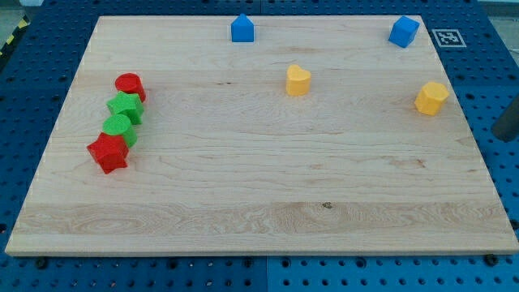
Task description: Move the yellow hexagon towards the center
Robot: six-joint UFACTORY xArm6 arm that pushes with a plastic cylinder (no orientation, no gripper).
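Note:
The yellow hexagon sits on the wooden board near its right edge, in the upper half. A dark rod enters at the view's right edge, and my tip is just off the board over the blue pegboard. It is to the right of and slightly below the yellow hexagon, not touching it. A yellow heart-shaped block lies left of the hexagon, above the board's middle.
A blue house-shaped block and a blue cube stand at the top edge. At the left, a red cylinder, green star, green cylinder and red star form a slanted row.

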